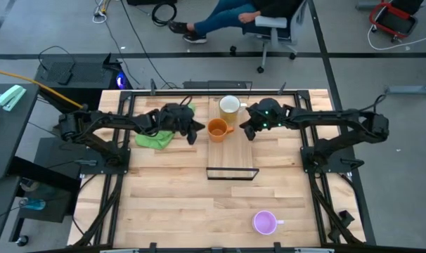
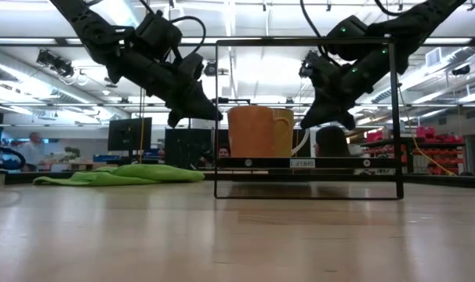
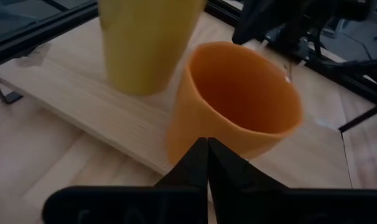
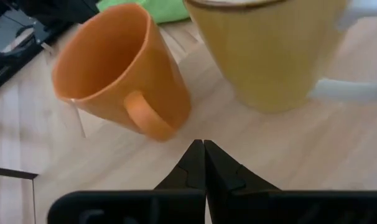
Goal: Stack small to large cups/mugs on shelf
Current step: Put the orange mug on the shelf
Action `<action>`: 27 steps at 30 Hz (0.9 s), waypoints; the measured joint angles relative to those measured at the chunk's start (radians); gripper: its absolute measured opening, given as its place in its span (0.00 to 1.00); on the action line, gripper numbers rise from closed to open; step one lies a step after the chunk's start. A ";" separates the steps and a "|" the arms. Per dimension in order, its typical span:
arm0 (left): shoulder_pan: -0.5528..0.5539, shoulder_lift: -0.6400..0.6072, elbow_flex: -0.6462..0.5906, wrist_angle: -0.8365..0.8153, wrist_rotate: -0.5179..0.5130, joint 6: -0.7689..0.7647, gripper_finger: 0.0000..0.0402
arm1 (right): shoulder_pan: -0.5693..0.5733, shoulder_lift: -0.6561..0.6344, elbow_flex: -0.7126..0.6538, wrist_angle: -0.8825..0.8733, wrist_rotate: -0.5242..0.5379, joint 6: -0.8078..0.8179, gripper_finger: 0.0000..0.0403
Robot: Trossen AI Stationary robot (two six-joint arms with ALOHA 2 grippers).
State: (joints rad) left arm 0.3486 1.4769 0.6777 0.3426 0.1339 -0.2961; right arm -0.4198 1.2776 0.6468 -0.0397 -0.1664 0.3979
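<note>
On the long light-wood shelf board (image 1: 231,144) with its thin black metal frame, lying across the far middle of the wooden desk (image 1: 185,200), stand two of the mugs. An orange handled mug (image 1: 218,129) sits upright on the board's left edge, its handle turned toward the board's right side. Just beyond it, at the board's far end, stands the yellow mug with the white inside (image 1: 229,105), also upright, handle pointing right; the two stand close together, side by side and not nested. A small label on the frame's lower bar shows in the low view, but its writing is too small to read.

Left of the board, the left end effector (image 1: 192,133) hovers just beside the orange mug, its two dark fingers (image 3: 207,163) pressed together with nothing between them. Right of the board, the right end effector (image 1: 244,131) hangs close to the orange mug's handle side, fingers (image 4: 204,165) likewise pressed together and empty. Neither touches a mug.

Well apart from the board, near the desk's front edge and to the right, the light purple mug (image 1: 264,223) stands alone, upright, handle to the right. A crumpled green cloth (image 1: 155,139) lies on the desk left of the board, under the left arm
</note>
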 joint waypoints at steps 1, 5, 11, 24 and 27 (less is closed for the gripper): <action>0.001 0.000 0.000 0.002 -0.002 -0.004 0.02 | 0.000 0.008 0.000 0.011 -0.004 0.001 0.00; 0.000 0.001 0.000 0.004 -0.002 -0.009 0.02 | 0.000 0.025 0.000 0.032 -0.011 0.002 0.00; 0.000 0.023 0.000 0.001 -0.002 -0.037 0.05 | 0.005 0.027 0.023 0.034 -0.016 0.005 0.00; -0.013 0.094 0.003 0.059 0.006 -0.061 0.05 | 0.013 0.045 0.053 -0.011 -0.003 0.003 0.00; -0.013 0.094 0.003 0.082 0.006 -0.061 0.05 | 0.016 0.045 0.053 -0.013 0.001 0.003 0.00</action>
State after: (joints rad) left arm 0.3352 1.5711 0.6811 0.4250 0.1401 -0.3570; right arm -0.4041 1.3224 0.6998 -0.0525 -0.1653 0.4007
